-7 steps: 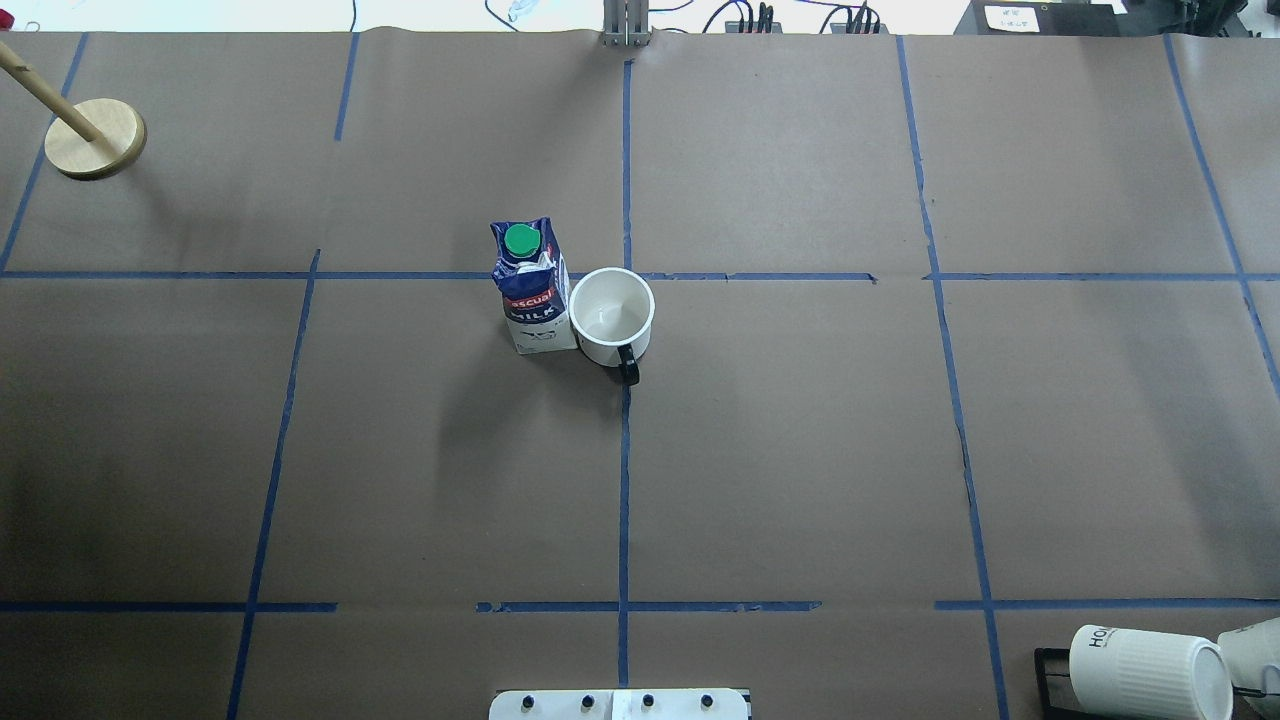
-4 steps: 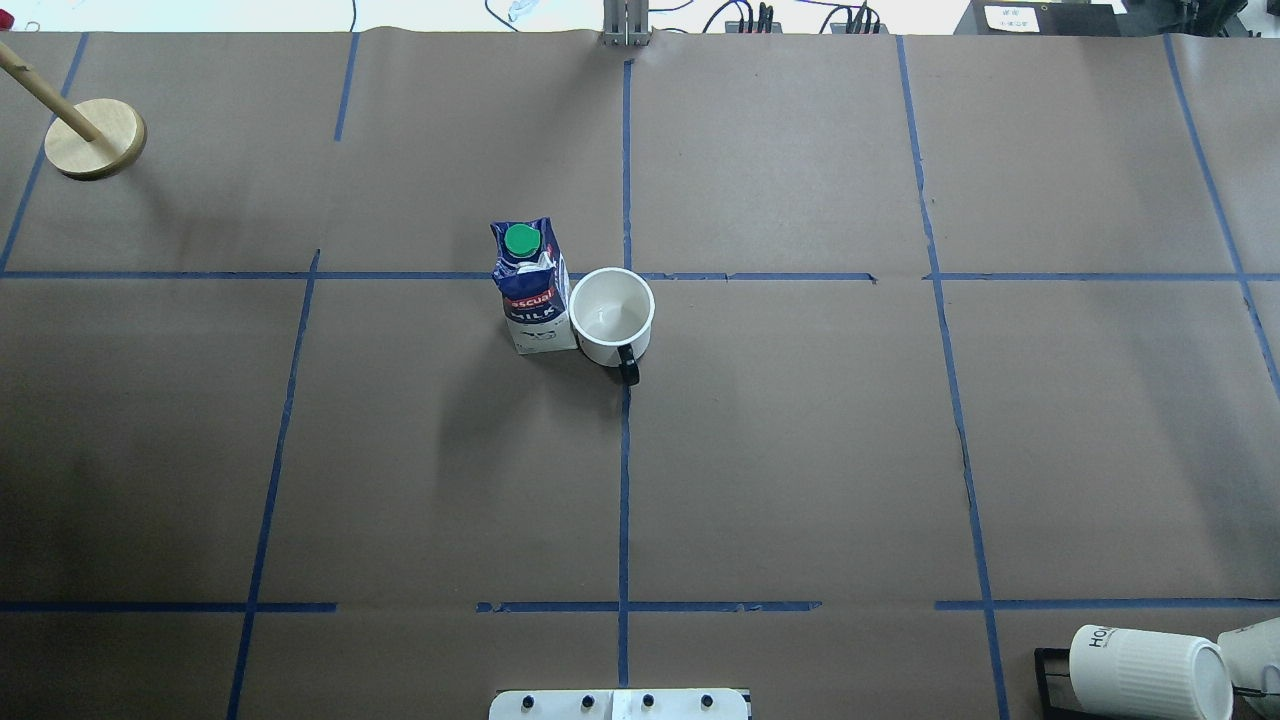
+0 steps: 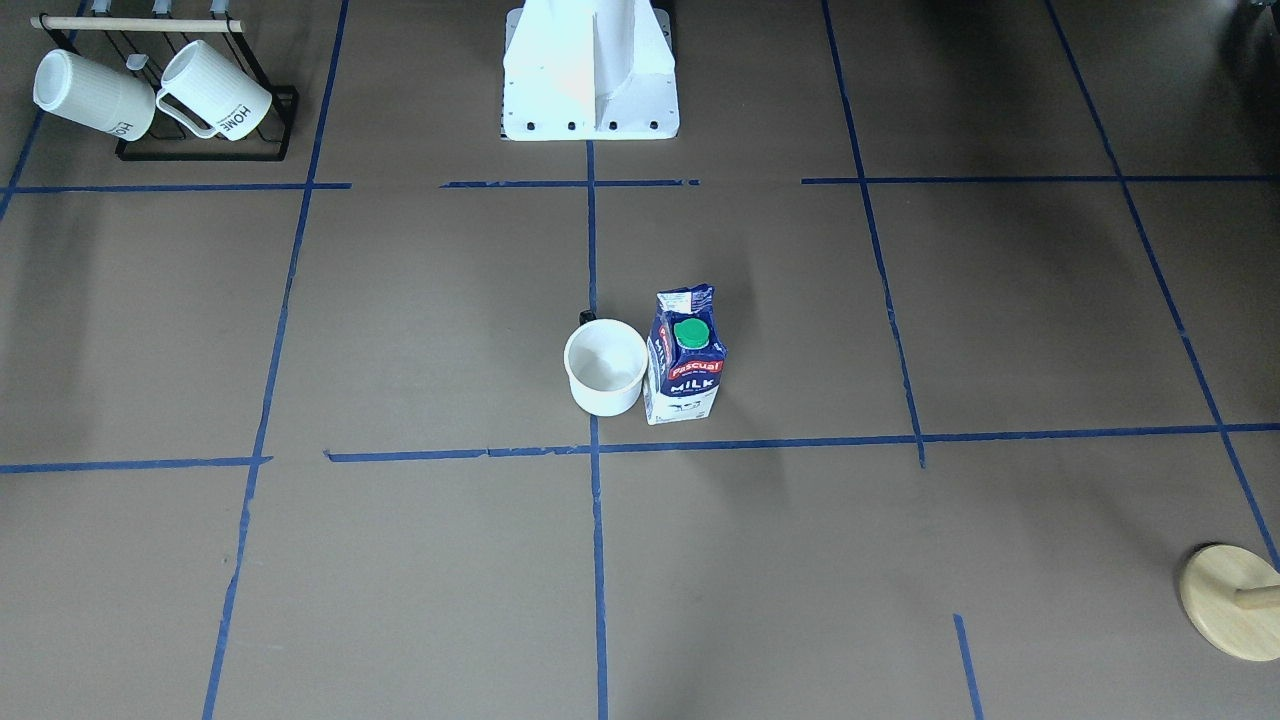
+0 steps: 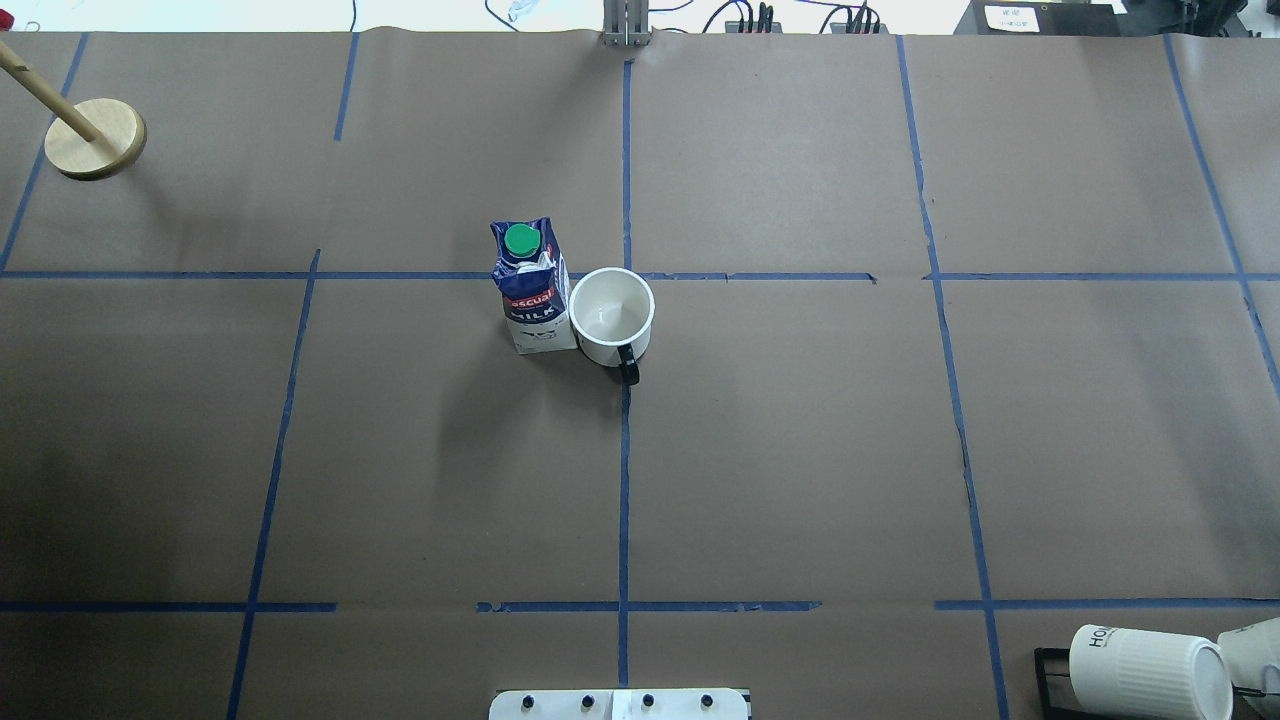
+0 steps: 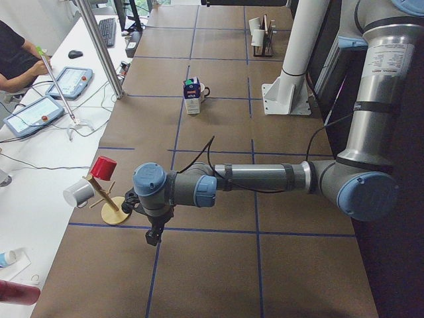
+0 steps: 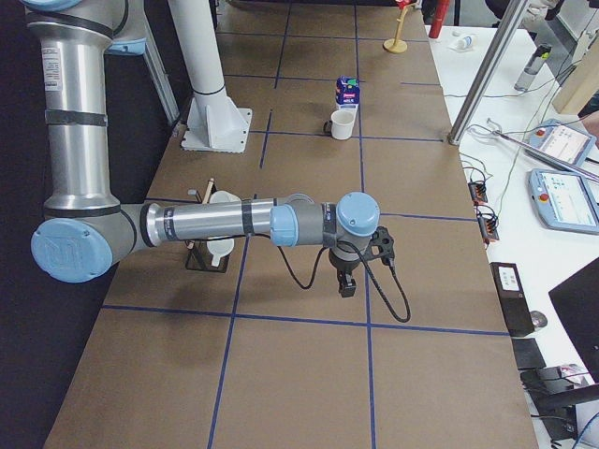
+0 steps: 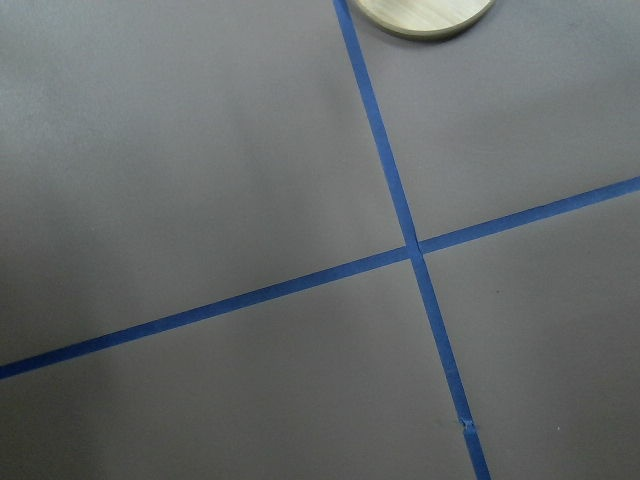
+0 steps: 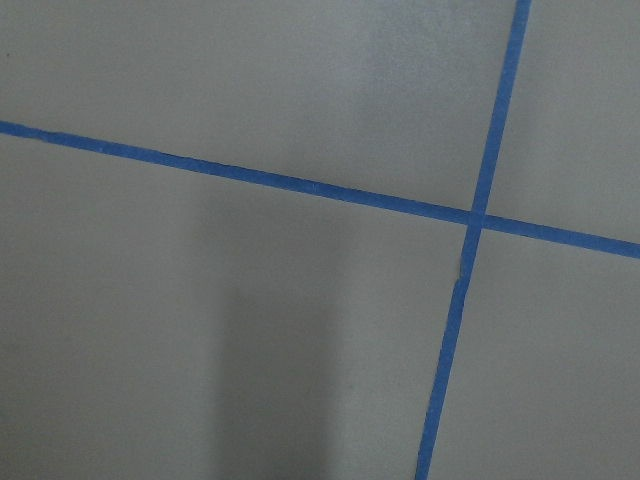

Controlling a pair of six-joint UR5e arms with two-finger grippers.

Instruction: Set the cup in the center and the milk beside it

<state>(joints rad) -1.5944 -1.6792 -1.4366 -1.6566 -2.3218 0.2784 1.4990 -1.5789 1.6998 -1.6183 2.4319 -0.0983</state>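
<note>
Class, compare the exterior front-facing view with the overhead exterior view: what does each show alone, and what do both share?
Only front-facing: the black rack whole, holding both HOME mugs. Only overhead: the black handle of the cup in full, and cables along the view's top edge. Both: the cup and the milk upright, side by side near the tape crossing, and the wooden disc.
</note>
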